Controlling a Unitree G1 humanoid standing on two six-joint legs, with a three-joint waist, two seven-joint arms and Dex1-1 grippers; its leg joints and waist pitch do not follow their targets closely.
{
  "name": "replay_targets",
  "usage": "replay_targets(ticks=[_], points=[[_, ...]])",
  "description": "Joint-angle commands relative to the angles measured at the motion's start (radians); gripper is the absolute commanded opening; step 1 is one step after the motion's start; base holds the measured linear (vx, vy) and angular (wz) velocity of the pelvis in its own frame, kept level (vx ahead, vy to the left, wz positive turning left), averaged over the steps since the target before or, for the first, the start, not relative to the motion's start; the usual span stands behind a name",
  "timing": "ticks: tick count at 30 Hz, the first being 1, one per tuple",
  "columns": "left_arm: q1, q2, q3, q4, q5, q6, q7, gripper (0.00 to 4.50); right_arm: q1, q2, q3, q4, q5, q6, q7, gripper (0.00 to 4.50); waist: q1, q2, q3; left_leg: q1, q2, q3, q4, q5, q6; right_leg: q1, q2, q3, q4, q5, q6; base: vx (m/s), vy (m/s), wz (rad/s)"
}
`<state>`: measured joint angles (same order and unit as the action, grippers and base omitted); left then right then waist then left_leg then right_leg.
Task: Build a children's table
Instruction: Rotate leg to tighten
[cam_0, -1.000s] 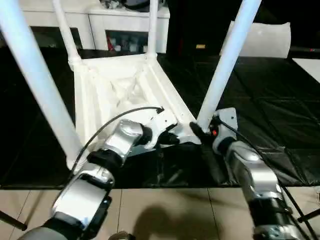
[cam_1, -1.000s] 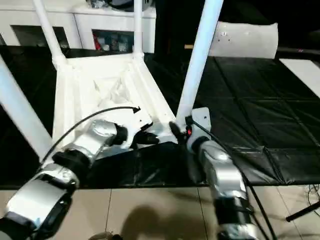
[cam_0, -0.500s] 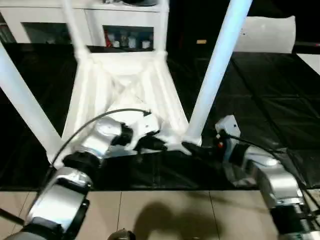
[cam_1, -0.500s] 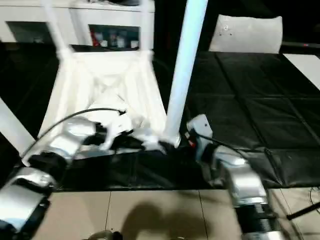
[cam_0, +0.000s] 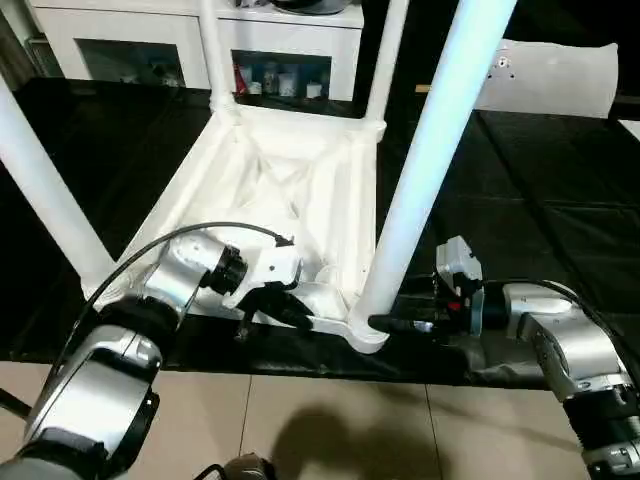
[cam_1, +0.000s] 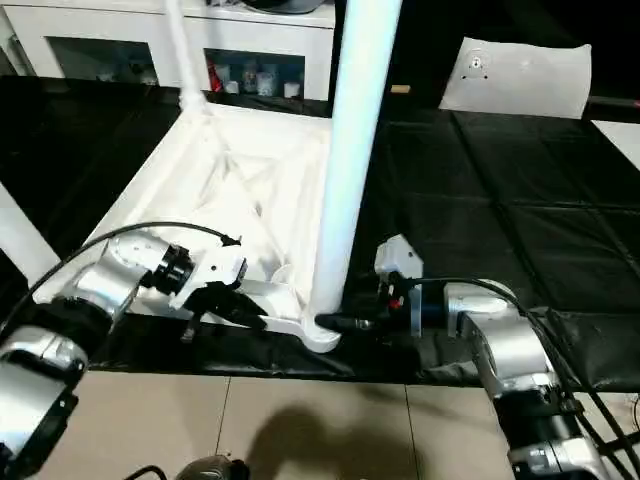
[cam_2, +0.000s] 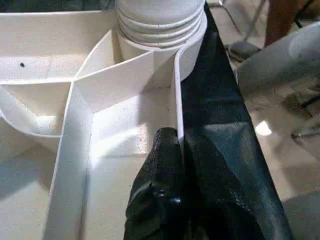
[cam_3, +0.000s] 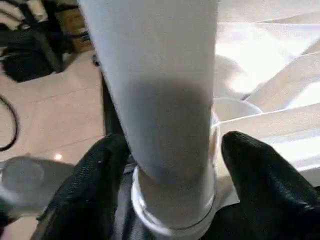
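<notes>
The upturned tabletop (cam_0: 290, 190) sat mid-frame on the black mat (cam_0: 540, 200), now angled differently. The left gripper (cam_2: 172, 150) pinched its near rim; the right gripper (cam_3: 167, 150) stood parted around the leg (cam_0: 425, 170).

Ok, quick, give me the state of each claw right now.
Left claw: shut on the tabletop rim.
Right claw: open, fingers either side of the near leg at its base, not visibly pressing it.
</notes>
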<state>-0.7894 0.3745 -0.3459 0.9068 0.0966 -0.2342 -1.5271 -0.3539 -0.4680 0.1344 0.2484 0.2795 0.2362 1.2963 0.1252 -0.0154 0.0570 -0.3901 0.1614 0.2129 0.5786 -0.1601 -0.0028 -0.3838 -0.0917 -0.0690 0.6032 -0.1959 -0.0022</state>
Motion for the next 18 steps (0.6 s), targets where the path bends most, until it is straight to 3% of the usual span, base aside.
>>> replay_targets(ticks=[1, 6, 12, 18], points=[[-0.026, -0.008, -0.038, -0.015, 0.017, -0.036, -0.069, 0.0, -0.019, -0.014, 0.011, 0.006, 0.012, -0.001, 0.028, 2.91, -0.004, -0.008, -0.069, 0.035, 0.088, -0.035, -0.063, -0.215, 0.031, 0.031, -0.087, 0.05, -0.058, -0.119, -0.269, 0.0, 0.0, 0.0], [-0.027, -0.011, -0.048, -0.013, 0.015, -0.045, -0.084, 0.0, -0.033, -0.013, 0.023, 0.022, 0.009, -0.011, 0.046, 2.58, 0.002, -0.009, -0.068, 0.038, 0.09, -0.035, -0.063, -0.231, 0.022, 0.027, -0.088, 0.051, -0.06, -0.148, -0.268, 0.0, 0.0, 0.0], [-0.03, -0.014, -0.055, -0.01, 0.012, -0.051, -0.087, 0.0, -0.045, -0.002, 0.031, 0.045, 0.002, -0.024, 0.049, 2.09, 0.007, -0.008, -0.064, 0.04, 0.092, -0.039, -0.068, -0.292, -0.016, 0.023, -0.091, 0.053, -0.066, -0.24, -0.246, 0.0, 0.0, 0.0], [-0.03, -0.017, -0.059, -0.006, 0.014, -0.057, -0.087, 0.0, -0.051, 0.011, 0.039, 0.065, -0.004, -0.04, 0.046, 1.93, 0.006, -0.01, -0.064, 0.04, 0.091, -0.038, -0.068, -0.288, -0.02, 0.024, -0.089, 0.053, -0.062, -0.194, -0.258, 0.0, 0.0, 0.0]])
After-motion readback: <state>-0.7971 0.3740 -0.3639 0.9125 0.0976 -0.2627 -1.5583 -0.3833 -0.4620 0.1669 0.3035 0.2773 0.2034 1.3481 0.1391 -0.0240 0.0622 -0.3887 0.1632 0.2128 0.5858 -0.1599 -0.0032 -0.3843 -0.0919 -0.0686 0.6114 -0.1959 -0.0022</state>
